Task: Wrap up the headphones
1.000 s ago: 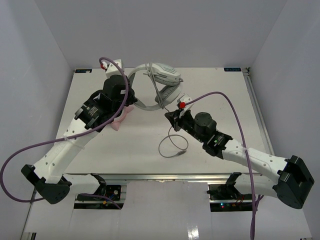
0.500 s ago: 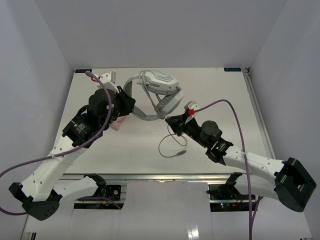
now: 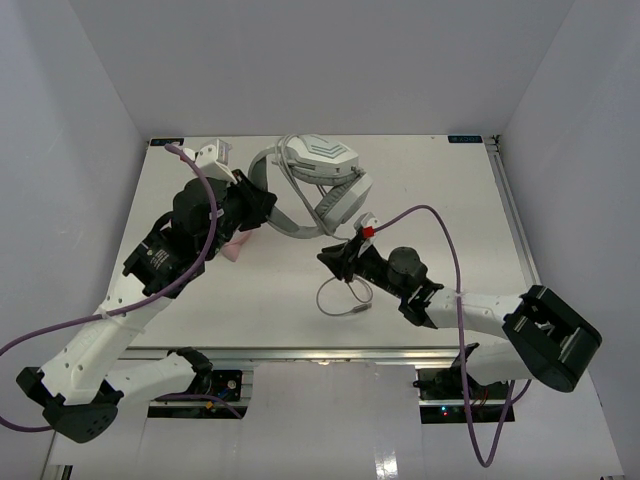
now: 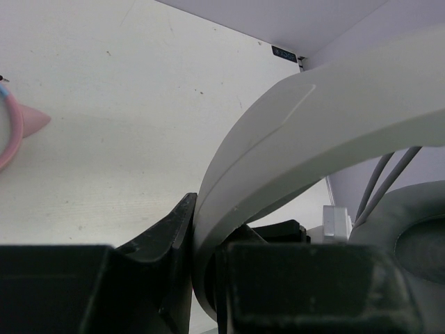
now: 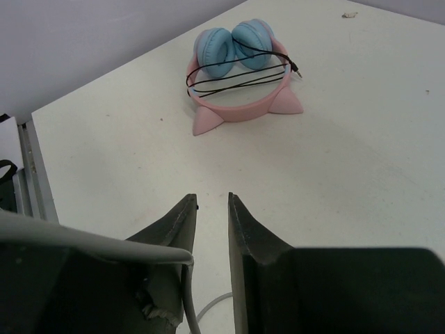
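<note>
Your left claw (image 3: 262,205) is clamped on the headband (image 4: 292,139), holding the headphones (image 3: 320,165) above the far-middle surface (image 3: 450,200), while your right claw (image 3: 335,258) stands slightly parted, empty, against the cable (image 5: 104,245); mid-wrap, I judge, so next grip the slack and loop it round the band.

White-grey headphones (image 3: 318,165) aloft, tilted; thin grey cable (image 3: 320,297) hanging, end looped

Bright, even, diffuse light; only faint, soft shadows.
The top view is sharp across the matte white table (image 3: 250,290). In the left wrist view the white-and-grey over-ear headphones (image 4: 313,139), from 12 to 3 o'clock, blur from closeness; the black two-finger left tool (image 5: 212,202) at 6 o'clock is dark and soft.
</note>
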`<state>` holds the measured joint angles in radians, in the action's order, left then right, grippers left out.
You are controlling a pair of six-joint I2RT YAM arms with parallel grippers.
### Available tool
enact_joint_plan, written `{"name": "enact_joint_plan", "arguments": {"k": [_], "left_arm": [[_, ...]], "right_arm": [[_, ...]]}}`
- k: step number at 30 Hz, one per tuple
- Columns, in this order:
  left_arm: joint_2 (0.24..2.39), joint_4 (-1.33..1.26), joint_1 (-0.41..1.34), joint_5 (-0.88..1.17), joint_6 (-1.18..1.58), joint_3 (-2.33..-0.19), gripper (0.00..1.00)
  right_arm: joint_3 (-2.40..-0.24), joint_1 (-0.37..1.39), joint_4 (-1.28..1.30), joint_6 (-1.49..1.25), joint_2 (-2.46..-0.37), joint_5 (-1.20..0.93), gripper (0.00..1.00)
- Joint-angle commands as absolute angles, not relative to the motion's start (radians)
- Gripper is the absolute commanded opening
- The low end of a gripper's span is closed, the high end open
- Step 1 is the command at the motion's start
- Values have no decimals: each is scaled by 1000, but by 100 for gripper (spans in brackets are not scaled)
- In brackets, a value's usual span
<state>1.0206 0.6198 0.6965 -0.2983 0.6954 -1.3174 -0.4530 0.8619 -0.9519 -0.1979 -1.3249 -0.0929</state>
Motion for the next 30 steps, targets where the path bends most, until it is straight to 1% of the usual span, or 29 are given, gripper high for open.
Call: {"name": "enact_joint_plan", "arguments": {"k": [1,4,8,11,13,15,16,18,21,23,26,30], "left_arm": [[963,511,698,-224,723,-1325,0],[939,483,698,-122,698,-1315,0],[927,473,697,72,671,-1301,0],[919,488,698,212,619,-1302,0],[925,537,698,301,499,-1324,0],[939,610,698,345,399,-1346,0],[939,654,698,342,332,-1351,0],[920,689,698,325,225,-1323,0],[894,695,698,274,127,-1284,0],[900,698,698,223,63,-1258,0],[988,707,698,124,-56,-1214,0],[1120,688,698,14,-169,-1148,0]], "right_arm": [[-439,857,-1091,-205,-1368,-85,28],[-437,851,-1107,-196,-1403,-86,24],[-449,834,-1118,-196,-1432,-103,15],[-460,802,-1111,-202,-1434,-124,11],[-478,745,-1078,-230,-1423,-181,10],[-518,699,-983,-245,-1401,-225,8],[-529,669,-953,-249,-1381,-236,8],[-587,618,-816,-236,-1346,-287,8],[-756,570,-507,-182,-1330,-356,8],[-883,555,-360,-144,-1331,-383,8],[-977,524,-193,-143,-1341,-402,8],[-1092,509,-73,-132,-1360,-402,8]]}}
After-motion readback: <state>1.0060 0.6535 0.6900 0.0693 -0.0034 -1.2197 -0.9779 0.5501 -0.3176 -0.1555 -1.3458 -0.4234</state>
